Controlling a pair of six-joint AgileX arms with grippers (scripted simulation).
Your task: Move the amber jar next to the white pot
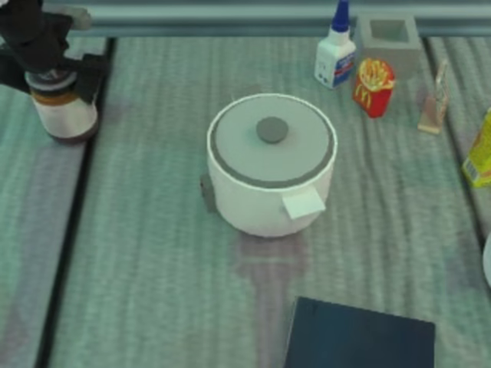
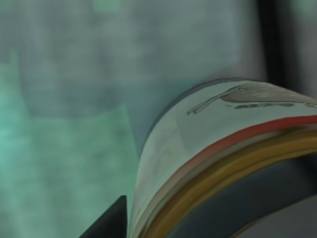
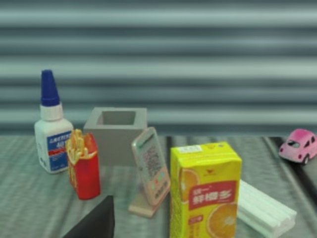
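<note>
The amber jar is at the far left of the table, showing its amber band and white label. My left gripper sits over its lid, shut on the jar with a finger on each side. In the left wrist view the amber jar fills the lower right of the frame, and one dark fingertip rests against its side. The white pot, with its grey-ringed lid and centre knob, stands in the middle of the table, well to the right of the jar. My right gripper is parked outside the top view.
Along the back right stand a white glue bottle, a grey open box, a red fries carton and a phone stand. A yellow juice box is at the right edge. A dark blue book lies at the front.
</note>
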